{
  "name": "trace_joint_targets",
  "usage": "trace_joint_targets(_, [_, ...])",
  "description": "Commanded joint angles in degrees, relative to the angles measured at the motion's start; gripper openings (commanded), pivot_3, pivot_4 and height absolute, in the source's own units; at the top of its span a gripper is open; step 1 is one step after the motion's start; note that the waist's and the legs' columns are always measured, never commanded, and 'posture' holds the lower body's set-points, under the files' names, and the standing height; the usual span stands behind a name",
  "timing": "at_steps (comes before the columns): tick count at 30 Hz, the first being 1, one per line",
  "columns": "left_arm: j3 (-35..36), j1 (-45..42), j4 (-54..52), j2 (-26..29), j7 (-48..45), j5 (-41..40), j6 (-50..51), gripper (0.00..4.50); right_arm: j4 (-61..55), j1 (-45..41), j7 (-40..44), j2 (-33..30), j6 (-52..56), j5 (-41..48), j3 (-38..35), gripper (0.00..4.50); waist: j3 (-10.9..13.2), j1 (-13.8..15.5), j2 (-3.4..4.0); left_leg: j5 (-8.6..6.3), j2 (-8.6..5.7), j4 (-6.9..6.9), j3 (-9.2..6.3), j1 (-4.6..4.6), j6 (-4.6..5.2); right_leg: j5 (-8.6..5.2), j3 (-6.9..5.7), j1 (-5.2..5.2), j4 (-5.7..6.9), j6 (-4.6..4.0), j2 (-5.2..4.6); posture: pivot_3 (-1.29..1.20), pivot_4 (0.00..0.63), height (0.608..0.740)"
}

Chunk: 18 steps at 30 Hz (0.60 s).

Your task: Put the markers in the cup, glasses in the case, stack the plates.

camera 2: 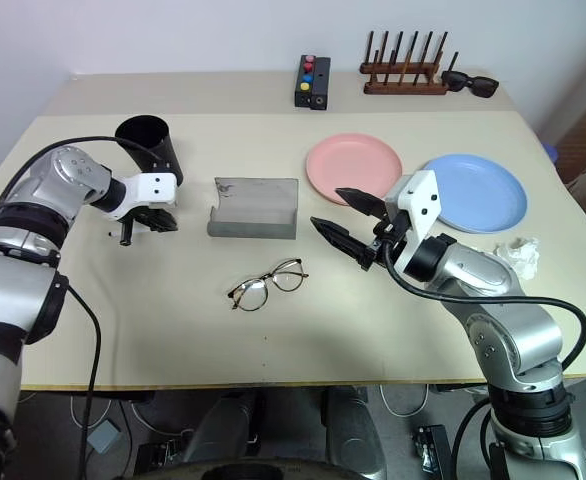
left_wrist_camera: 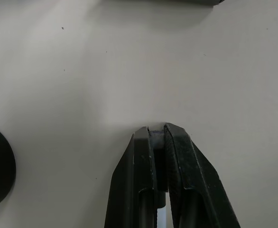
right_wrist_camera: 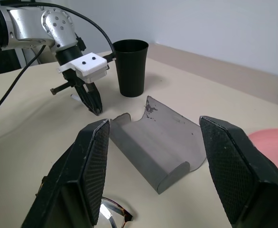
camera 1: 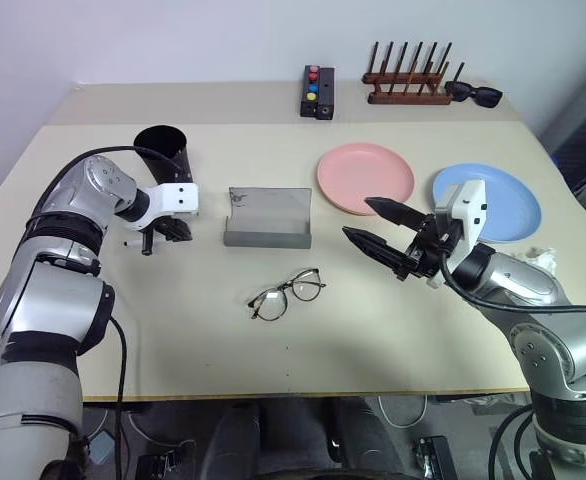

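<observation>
- Left eye view: the left gripper (camera 1: pixel 173 232) is low on the beige table (camera 1: pixel 173 350), next to the tall black plastic cup (camera 1: pixel 163 150). Its fingers are pinched on a slim marker with a black cap (camera 1: pixel 149 243). The marker step looks under way. Next, the marker likely needs lifting and tipping into the cup.
- Right eye view: the right gripper (camera 2: pixel 348 225) hangs in the air with its fingers spread wide, holding nothing. The thin round wire glasses (camera 2: pixel 265 284) lie loose in front of the open grey case (camera 2: pixel 254 208). The round pink plastic plate (camera 2: pixel 353 168) and round light blue plastic plate (camera 2: pixel 475 192) sit side by side, not stacked.
- Left wrist view: this close look shows a thin white bit squeezed between the two black fingers (left_wrist_camera: pixel 141 180).
- Right wrist view: from the side, the marker's white end pokes out behind the left gripper, just off the table.
</observation>
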Motion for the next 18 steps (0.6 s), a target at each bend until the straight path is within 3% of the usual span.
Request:
trace_joint_targets(1, [2.13, 0.92, -0.68, 0.32, -0.44, -1.24, -0.51, 0.01, -2.05, 0.08, 0.0, -0.06, -1.02, -0.15, -1.04, 3.04, 0.0, 0.0, 0.0, 0.0, 0.0, 0.0, 0.01, 0.0, 0.0, 0.0, 0.0, 0.0, 0.0, 0.0, 0.0, 0.0, 0.15, 0.735])
trace_joint_targets(5, [6.25, 1.31, -2.76, 0.48, -3.95, -5.39, -0.07, 0.01, -2.03, 0.08, 0.09, -0.2, -0.92, -0.15, -1.01, 3.04, 0.0, 0.09, 0.0, 0.0, 0.0, 0.0, 0.01, -0.02, 0.0, 0.0, 0.0, 0.0, -0.01, 0.0, -0.03, 0.0, 0.15, 0.735])
trace_joint_targets(11, [18.32, 3.12, -14.82, -0.36, -9.81, -19.89, 10.71, 0.01, -1.94, -0.88, 0.72, -0.81, -0.73, 0.14, -1.2, 3.04, 0.02, 0.0, -0.03, 0.0, 0.01, 0.01, -0.04, -0.08, -0.01, 0.0, -0.03, -0.03, -0.02, 0.0, -0.05, 0.0, 0.15, 0.735])
trace_joint_targets(18, [34.37, 1.86, -23.2, -3.85, 10.76, -32.51, 16.83, 0.01, -2.48, -4.82, 1.33, -1.19, 0.36, 1.96, -0.79, 3.04, 0.01, -0.19, -0.03, 0.01, 0.04, 0.01, -0.23, -0.06, -0.02, 0.01, -0.01, -0.12, 0.06, 0.0, -0.06, 0.0, 0.15, 0.735])
